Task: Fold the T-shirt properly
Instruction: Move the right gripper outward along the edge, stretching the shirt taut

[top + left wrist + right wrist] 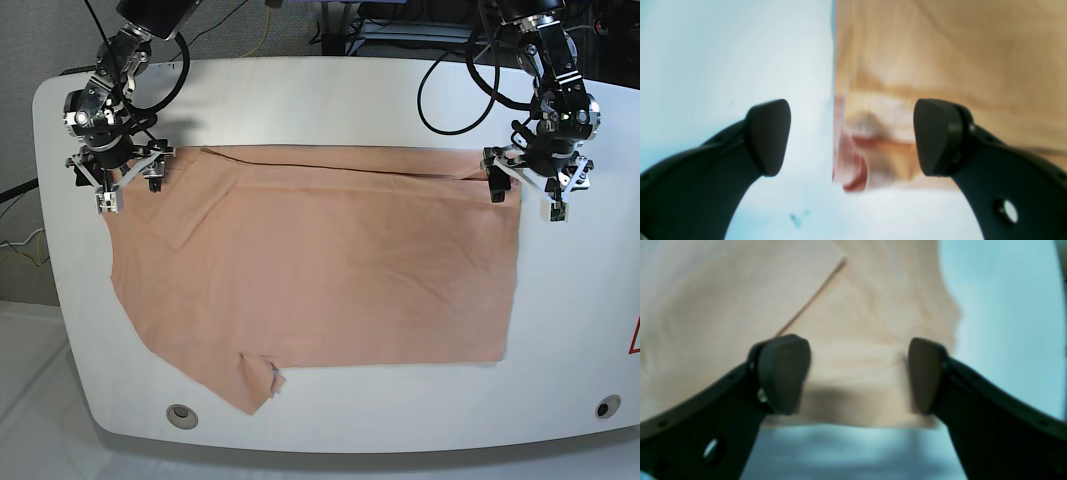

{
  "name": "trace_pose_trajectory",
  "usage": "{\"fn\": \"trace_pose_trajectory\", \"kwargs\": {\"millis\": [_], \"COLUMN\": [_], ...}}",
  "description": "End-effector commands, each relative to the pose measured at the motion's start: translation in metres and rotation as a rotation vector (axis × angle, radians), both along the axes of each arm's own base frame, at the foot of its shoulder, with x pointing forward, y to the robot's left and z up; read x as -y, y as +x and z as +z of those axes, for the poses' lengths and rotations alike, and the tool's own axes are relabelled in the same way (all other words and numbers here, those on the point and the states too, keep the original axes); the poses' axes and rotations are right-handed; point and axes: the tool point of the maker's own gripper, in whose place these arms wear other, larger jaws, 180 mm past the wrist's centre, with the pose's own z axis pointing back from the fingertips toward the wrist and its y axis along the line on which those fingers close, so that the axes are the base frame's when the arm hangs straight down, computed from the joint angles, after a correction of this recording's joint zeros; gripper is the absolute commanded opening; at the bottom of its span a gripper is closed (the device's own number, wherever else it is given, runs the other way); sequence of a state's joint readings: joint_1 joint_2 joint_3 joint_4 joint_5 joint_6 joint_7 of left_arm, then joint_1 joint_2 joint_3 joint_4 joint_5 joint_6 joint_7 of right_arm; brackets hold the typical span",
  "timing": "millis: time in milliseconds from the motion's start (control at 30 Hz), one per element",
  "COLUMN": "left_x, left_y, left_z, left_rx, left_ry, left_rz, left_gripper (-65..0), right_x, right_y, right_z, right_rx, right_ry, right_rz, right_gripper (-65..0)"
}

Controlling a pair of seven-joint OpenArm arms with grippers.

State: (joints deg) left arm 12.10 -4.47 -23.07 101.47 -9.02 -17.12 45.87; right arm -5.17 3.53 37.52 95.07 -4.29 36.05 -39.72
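The T-shirt lies folded flat on the bench. Both left fingers and right fingers are spread over its far corners, pinching nothing.

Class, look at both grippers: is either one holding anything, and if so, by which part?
Nothing is held. The left gripper and right gripper stand open over the far corners of the peach cloth T-shirt, which lies flat.

The T-shirt lay flat across the table, plain peach cloth folded into a broad near-rectangle with a straight far edge. One short sleeve (slightly crumpled at its tip) stuck out at the near edge, toward the left in the base view.
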Motion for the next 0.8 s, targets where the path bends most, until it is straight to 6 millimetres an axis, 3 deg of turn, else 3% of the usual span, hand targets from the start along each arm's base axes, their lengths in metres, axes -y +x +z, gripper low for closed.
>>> {"fn": "trace_pose_trajectory", "kwargs": {"millis": [0,233,467,767], "left_x": [-0.003,-0.010,-0.015,-0.015], "left_y": [0.008,0.002,0.001,0.000], "left_z": [0.014,0.011,0.011,0.011], "left_rx": [0.054,0.029,0.023,0.021], "left_ry": [0.015,0.053,0.075,0.076], "left_rz": [-0.006,-0.010,-0.008,-0.008], "left_gripper": [-11.8,-11.8,-11.8,-11.8], "right_x": [0.013,0.050,0.070,0.072], "right_y": [0.013,-0.003,-0.016,-0.025], "right_z": [0.027,0.036,0.027,-0.002], "right_rx": [0.079,0.091,0.065,0.007], "right_ry": [-0.050,-0.074,-0.068,0.000], "right_rz": [-0.003,-0.110,-0.159,-0.190], "right_gripper": [-18.0,-18.4,-18.4,-18.4]}}
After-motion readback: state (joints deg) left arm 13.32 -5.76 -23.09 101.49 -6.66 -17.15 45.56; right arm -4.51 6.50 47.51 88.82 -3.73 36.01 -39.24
